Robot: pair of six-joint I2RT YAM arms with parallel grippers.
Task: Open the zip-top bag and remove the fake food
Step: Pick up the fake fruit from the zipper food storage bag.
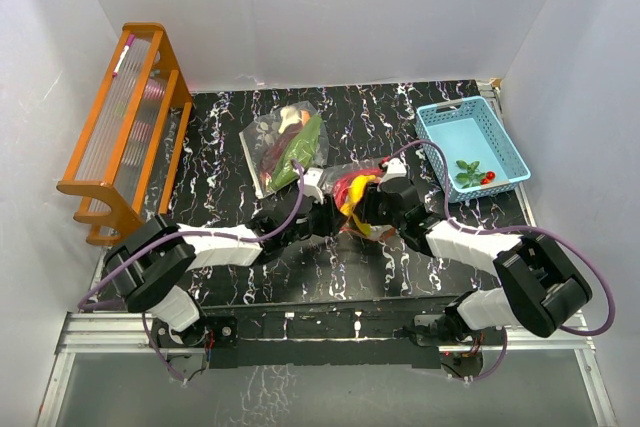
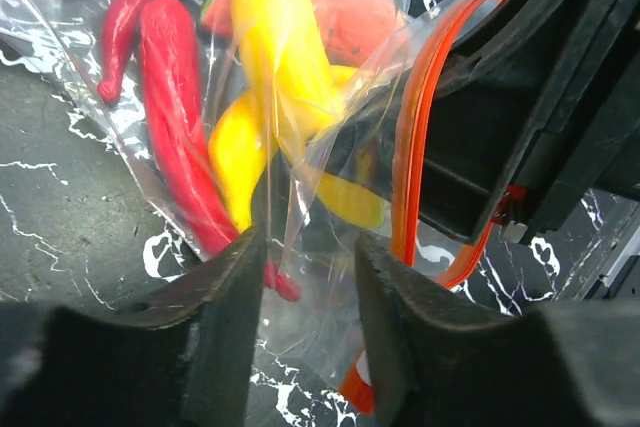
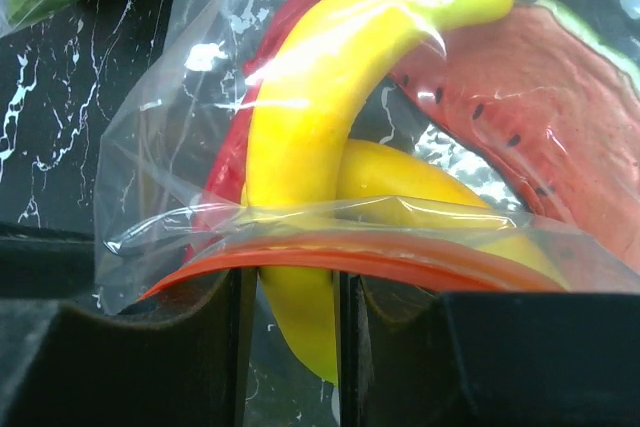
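The left gripper (image 2: 305,262) is moving with jaws partly open around a fold of the clear zip-top bag (image 2: 320,162), which is lying on the worktop (image 1: 400,112) — inside, two red chillies (image 2: 170,77) and one watermelon slice (image 3: 520,97). The right gripper (image 3: 292,292) is clamping its narrow jaws on one banana (image 3: 300,127) of two, at the orange zip (image 3: 400,257); one blue basket (image 1: 450,137) is standing rightmost.

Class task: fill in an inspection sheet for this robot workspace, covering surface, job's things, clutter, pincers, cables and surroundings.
surface: black marbled table.
job's things: zip-top bag at centre, holding banana, chilli peppers, watermelon slice.
clutter: second filled bag; blue basket holding green and red toy pieces; orange rack.
grippers: left pincer open astride bag film; right pincer shut on a banana at the bag's orange zip strip.
cables: purple cables loop along both arms.
surroundings: white walls.
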